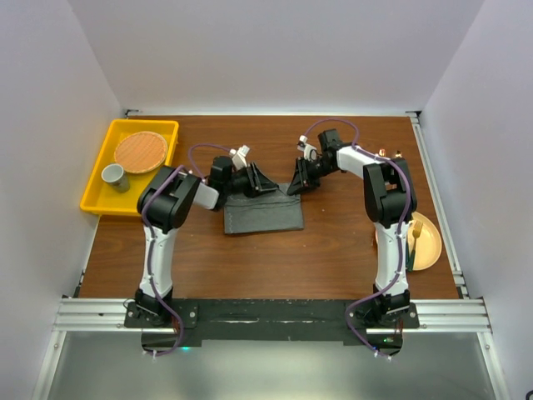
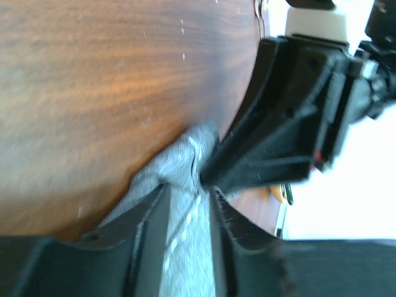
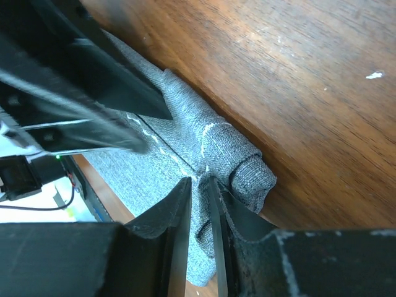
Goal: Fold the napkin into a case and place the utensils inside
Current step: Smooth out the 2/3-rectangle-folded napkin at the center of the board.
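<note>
The dark grey napkin (image 1: 262, 215) lies folded into a rectangle mid-table. Both grippers meet at its far edge. My left gripper (image 1: 265, 185) (image 2: 189, 189) stands open, with a flat strip of napkin (image 2: 185, 247) and its stitched hem between the fingers. My right gripper (image 1: 293, 185) (image 3: 199, 180) is partly open around a raised ridge of napkin (image 3: 185, 142) beside a rolled corner (image 3: 250, 176). One slender utensil (image 1: 414, 237) rests on the yellow plate at the right. Small copper-coloured tips (image 1: 381, 153) show behind the right arm.
A yellow tray (image 1: 93, 202) at the far left holds a round woven mat (image 1: 141, 152) and a grey cup (image 1: 113, 176). The yellow plate (image 1: 429, 250) sits near the right table edge, partly under the right arm. White walls enclose the table.
</note>
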{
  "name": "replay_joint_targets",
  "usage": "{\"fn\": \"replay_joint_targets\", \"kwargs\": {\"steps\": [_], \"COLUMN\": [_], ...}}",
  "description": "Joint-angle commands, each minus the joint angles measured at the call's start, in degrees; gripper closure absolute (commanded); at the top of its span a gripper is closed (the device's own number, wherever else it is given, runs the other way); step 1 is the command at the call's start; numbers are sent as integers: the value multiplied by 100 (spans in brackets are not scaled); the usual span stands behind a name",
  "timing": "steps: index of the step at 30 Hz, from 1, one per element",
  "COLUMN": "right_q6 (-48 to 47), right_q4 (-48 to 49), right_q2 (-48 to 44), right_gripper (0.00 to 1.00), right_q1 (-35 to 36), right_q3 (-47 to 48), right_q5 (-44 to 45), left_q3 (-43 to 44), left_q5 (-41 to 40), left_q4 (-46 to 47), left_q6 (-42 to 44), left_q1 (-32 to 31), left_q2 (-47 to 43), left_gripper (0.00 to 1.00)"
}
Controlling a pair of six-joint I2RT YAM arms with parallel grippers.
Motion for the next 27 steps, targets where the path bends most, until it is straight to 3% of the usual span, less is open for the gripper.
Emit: {"fn": "replay_joint_targets", "kwargs": {"steps": [1,6,18,27], "right_q6": [-156,-209,-429,-595], "right_q4": [-46,-37,-213,-257], "right_q2": [256,220,387,414], "right_gripper": [77,78,80,80], "right_q1": [-20,-20,-20,-20], "right_q3": [-285,-390,-303,-276], "right_q5": [1030,1241,1689,1733], "left_q3": [-329,-872,-1471,-1788], "left_q5": [521,372,563,1214], "left_q4": [195,115,-158,309], "left_q6": [244,34,272,130], "left_q1": [154,233,1525,1815], "left_q2": [-973,-1213,-597,-1527], "left_gripper": [57,50,46,47]}}
